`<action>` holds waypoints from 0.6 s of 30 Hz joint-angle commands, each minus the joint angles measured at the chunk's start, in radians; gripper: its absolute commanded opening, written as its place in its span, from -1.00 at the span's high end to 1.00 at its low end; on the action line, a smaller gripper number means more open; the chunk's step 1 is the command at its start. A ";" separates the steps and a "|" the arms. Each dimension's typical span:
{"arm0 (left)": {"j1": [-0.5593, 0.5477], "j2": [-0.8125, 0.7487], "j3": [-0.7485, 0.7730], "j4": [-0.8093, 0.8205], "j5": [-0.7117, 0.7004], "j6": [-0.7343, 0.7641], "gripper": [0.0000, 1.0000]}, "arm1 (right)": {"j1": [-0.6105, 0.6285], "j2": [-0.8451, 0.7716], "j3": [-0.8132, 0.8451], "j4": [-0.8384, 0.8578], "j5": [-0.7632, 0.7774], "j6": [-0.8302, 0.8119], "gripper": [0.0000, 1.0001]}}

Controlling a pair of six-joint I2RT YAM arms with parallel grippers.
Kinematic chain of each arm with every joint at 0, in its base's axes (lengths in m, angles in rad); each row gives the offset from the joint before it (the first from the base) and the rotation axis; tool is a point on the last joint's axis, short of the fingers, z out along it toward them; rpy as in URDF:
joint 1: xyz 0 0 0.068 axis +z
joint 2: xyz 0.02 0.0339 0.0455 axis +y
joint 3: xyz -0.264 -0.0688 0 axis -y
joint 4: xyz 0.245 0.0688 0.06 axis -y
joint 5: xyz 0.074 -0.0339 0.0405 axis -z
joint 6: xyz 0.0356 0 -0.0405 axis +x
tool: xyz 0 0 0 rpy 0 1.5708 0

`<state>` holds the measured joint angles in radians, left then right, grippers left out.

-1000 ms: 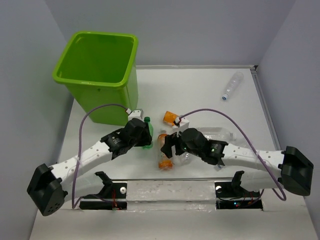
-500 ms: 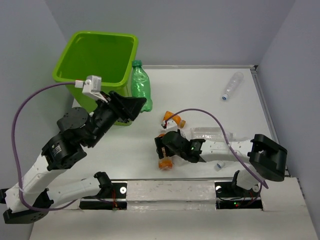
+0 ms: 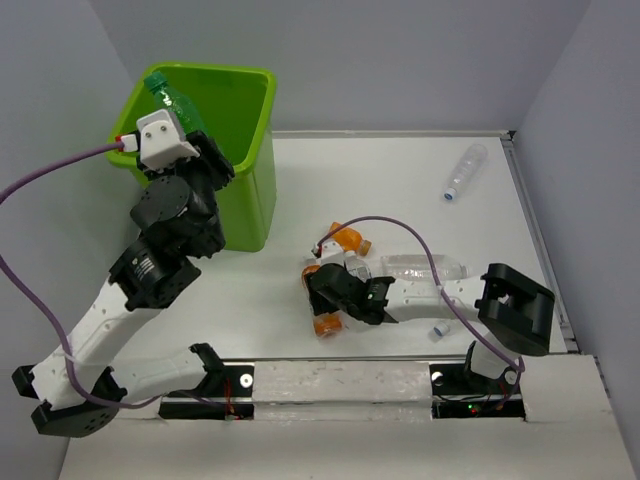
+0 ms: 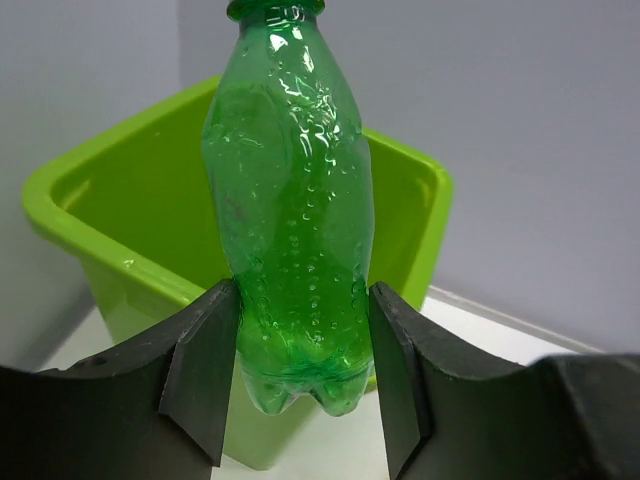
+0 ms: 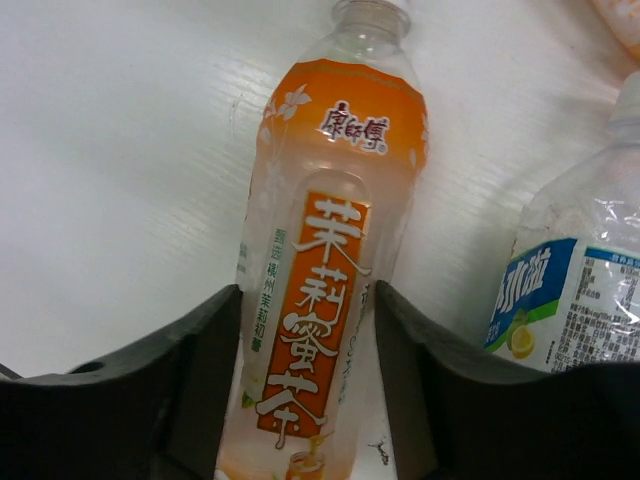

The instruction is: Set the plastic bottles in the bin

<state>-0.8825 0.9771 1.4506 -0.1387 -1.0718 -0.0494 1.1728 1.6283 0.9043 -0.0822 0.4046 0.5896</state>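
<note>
Left wrist: my left pincer (image 4: 301, 310) pinches the green bottle (image 4: 290, 180) by the bin (image 4: 120, 200); next, reach over, let go.

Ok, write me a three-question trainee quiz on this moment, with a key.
1. What is the left gripper holding?
A. a clear bottle
B. the green bottle
C. a loose orange cap

2. True or false: the green bottle already lies at the bottom of the lime-green bin.

3. Fill in the blank: the right gripper has a finger on each side of the ____-labelled tea bottle, which lies on the table.

Key
1. B
2. False. The left gripper holds it in the air at the lime-green bin.
3. orange
</note>
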 commanded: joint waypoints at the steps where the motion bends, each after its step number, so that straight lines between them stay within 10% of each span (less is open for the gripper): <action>1: 0.137 0.064 0.031 0.047 0.016 0.062 0.16 | 0.016 -0.016 0.039 -0.016 0.023 -0.019 0.08; 6: 0.388 0.147 0.051 0.014 0.244 -0.012 0.04 | 0.025 -0.027 0.041 -0.014 0.019 -0.011 0.38; 13: 0.522 0.265 0.184 -0.056 0.455 -0.086 -0.96 | 0.053 -0.136 0.038 0.009 0.010 -0.043 0.46; 18: 0.527 0.252 0.251 -0.130 0.587 -0.131 -0.98 | 0.053 -0.279 0.057 0.010 0.010 -0.141 0.46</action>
<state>-0.3584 1.2808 1.6257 -0.2459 -0.6262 -0.1345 1.2190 1.4773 0.9173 -0.1051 0.4007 0.5373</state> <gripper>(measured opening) 0.989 0.497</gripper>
